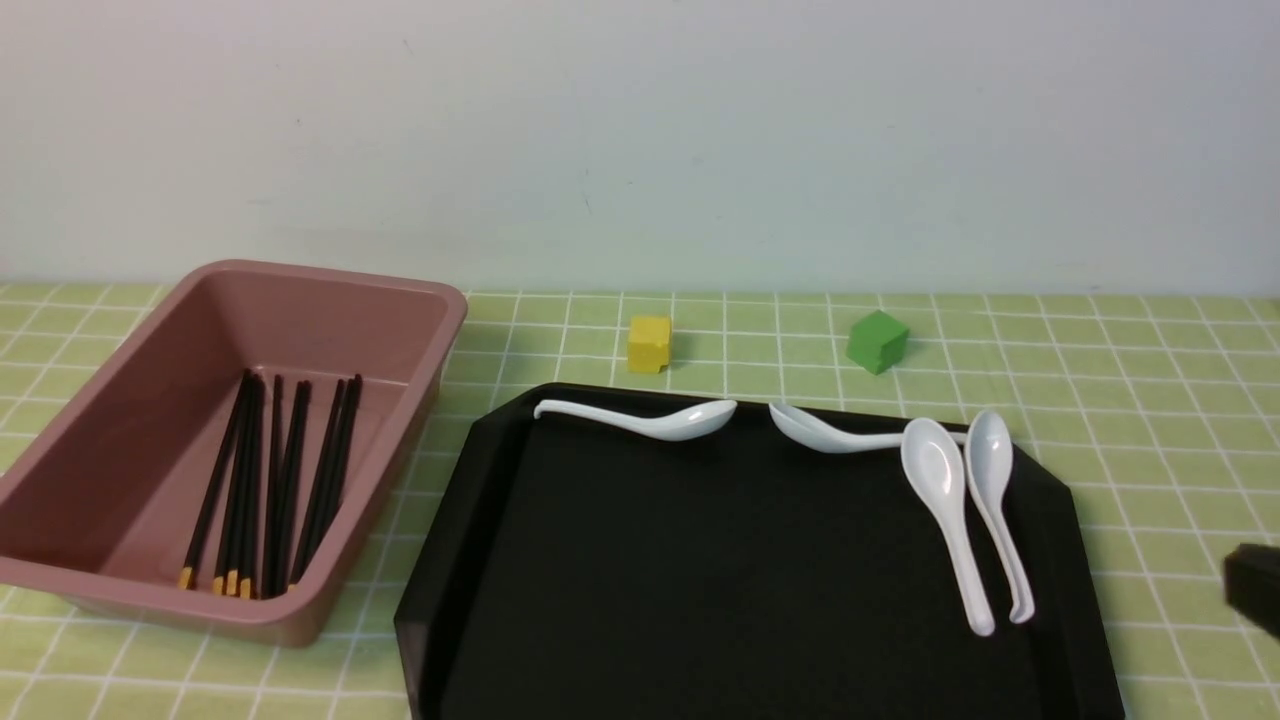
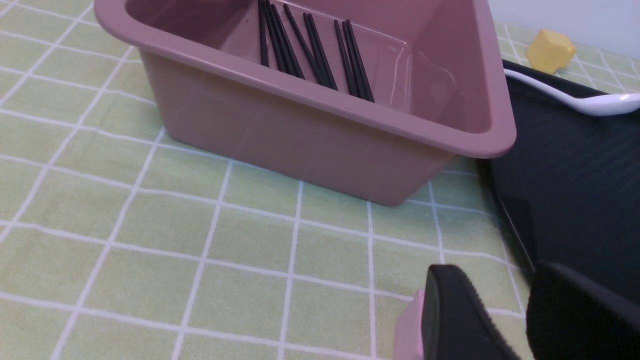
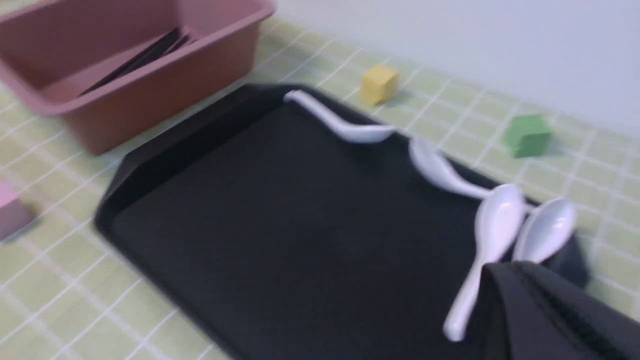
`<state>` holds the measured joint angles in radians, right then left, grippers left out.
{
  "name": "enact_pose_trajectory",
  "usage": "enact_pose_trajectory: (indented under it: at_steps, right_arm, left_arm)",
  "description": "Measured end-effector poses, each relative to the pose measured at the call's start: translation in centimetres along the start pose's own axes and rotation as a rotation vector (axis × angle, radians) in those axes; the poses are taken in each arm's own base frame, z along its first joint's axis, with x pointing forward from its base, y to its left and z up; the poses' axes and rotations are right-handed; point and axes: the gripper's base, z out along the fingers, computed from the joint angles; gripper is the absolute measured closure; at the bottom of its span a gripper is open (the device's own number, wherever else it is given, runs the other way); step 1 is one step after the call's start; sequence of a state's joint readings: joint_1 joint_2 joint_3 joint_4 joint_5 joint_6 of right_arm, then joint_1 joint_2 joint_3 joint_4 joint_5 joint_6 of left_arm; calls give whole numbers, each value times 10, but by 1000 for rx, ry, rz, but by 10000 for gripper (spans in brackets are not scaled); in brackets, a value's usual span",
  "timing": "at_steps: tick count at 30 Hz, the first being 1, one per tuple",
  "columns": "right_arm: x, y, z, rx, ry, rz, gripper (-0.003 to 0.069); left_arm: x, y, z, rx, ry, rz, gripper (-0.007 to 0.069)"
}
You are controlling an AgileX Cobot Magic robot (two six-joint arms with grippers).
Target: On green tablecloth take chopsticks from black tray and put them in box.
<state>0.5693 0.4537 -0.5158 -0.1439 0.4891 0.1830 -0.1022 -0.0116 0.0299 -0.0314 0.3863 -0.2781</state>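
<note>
Several black chopsticks with orange-yellow ends lie inside the pink box at the left, on the green tablecloth. The left wrist view shows the chopsticks over the box wall. Only white spoons lie on the black tray. My left gripper hangs open and empty above the cloth by the box's near corner, out of the front view. My right gripper is shut and empty high up, off to the right of the tray. It peeks in at the front view's right edge.
A yellow cube and a green cube sit on the cloth behind the tray. A small pink block lies on the cloth near the left gripper. A pale wall rises behind the table.
</note>
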Motion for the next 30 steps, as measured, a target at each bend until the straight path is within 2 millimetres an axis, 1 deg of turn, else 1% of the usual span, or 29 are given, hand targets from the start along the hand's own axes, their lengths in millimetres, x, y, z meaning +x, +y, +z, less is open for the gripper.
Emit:
enact_pose_trajectory:
  at_steps: [3, 6, 7, 8, 9, 10, 11, 14, 18, 20, 22, 30]
  right_arm:
    - [9, -8, -13, 80, -93, 11, 648]
    - [34, -15, -18, 189, -189, 24, 645]
    - [38, -15, -18, 203, -193, 33, 645]
    - [54, -19, -18, 262, -225, 46, 643]
    - [64, -20, -17, 296, -231, 59, 643]
    - [70, -21, -17, 315, -239, 66, 643]
    - [84, -23, -15, 355, -239, 79, 643]
    - [110, -26, -10, 425, -221, 98, 642]
    - [136, -31, -1, 490, -146, 135, 639]
    - [142, -32, 0, 512, -90, 158, 638]
    - [143, -32, -1, 517, -74, 164, 636]
    - [143, -32, -1, 517, -67, 166, 629]
  left_arm:
    - [0, 0, 0, 0, 0, 0, 386]
    - [0, 0, 0, 0, 0, 0, 386]
    - [0, 0, 0, 0, 0, 0, 386]
    - [0, 0, 0, 0, 0, 0, 386]
    - [0, 0, 0, 0, 0, 0, 386]
    - [0, 0, 0, 0, 0, 0, 386]
    - [0, 0, 0, 0, 0, 0, 386]
    - [0, 0, 0, 0, 0, 0, 386]
    - [0, 0, 0, 0, 0, 0, 386]
    - [0, 0, 0, 0, 0, 0, 386]
    - [0, 0, 0, 0, 0, 0, 386]
    - [0, 0, 0, 0, 0, 0, 386]
